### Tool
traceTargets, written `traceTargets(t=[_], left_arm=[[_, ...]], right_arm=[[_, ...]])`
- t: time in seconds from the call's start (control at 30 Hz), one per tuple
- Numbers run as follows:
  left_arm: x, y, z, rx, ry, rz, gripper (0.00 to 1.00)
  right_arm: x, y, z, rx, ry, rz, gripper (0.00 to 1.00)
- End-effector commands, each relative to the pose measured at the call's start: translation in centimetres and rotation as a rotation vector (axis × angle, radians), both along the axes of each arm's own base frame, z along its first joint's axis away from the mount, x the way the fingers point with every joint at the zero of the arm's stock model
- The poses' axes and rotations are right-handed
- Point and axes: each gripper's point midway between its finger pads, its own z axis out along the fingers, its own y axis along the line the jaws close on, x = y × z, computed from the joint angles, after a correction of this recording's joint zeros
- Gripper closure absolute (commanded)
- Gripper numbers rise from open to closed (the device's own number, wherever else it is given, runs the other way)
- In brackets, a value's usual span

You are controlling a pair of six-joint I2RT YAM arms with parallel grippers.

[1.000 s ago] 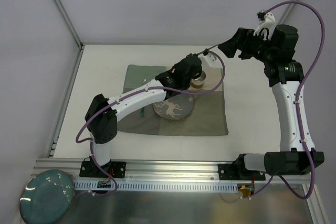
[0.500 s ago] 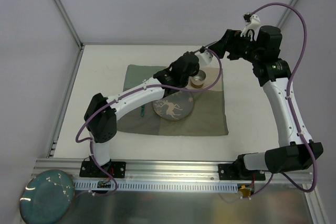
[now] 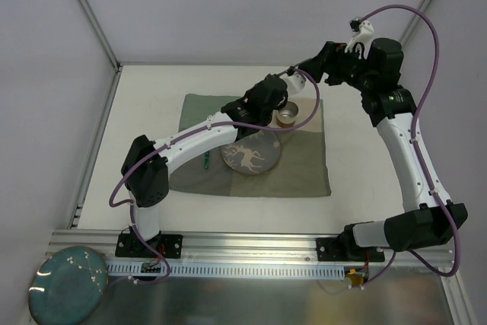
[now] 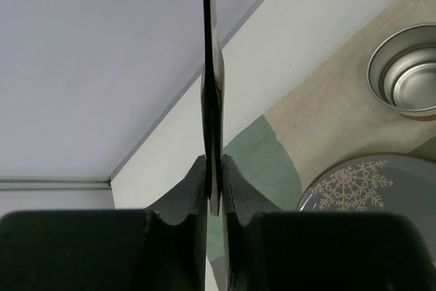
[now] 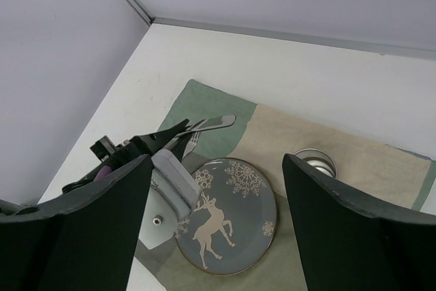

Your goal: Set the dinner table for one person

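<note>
Three pieces, plate [image 3: 251, 157], bowl and fork, lie on the mat [image 3: 304, 173]; left end effector [image 4: 212, 168] pinches a utensil [image 4: 210, 66] we judge unplaced; right end effector [image 5: 216, 161] spread, empty.

Bright, even light; left claw [image 4: 214, 180] slightly blurred.

right tool [image 3: 303, 68]: moved left toward mat [image 3: 304, 173] | jaws perhaps slightly narrower

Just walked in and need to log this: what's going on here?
The left gripper is shut on a thin flat utensil, holding it over the patchwork mat on the dinner table. A deer plate, a small metal cup and a fork sit on the mat. The right gripper hovers open, holding nothing.
</note>
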Motion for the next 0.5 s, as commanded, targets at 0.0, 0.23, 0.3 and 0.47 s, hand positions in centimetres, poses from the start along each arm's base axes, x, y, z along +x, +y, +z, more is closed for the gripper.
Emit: traceTargets(t=[0.0, 0.23, 0.3, 0.47], left_arm=[[-1.5, -1.3, 9.0, -0.205, -0.139, -0.051, 1.00], [-1.8, -2.1, 10.0, -0.217, -0.143, -0.061, 1.00], [-1.8, -2.0, 10.3, -0.219, -0.147, -0.060, 1.00], [-1.8, -1.9, 9.8, -0.195, -0.144, -0.060, 1.00]], right_arm=[[1.5, 0.7, -1.9, 0.000, 0.031, -0.023, 0.19], [2.5, 1.0, -1.5, 0.014, 0.029, -0.029, 0.18], [2.8, 1.0, -1.3, 0.014, 0.029, -0.029, 0.18], [2.6, 1.3, -1.5, 0.022, 0.038, -0.021, 0.21]])
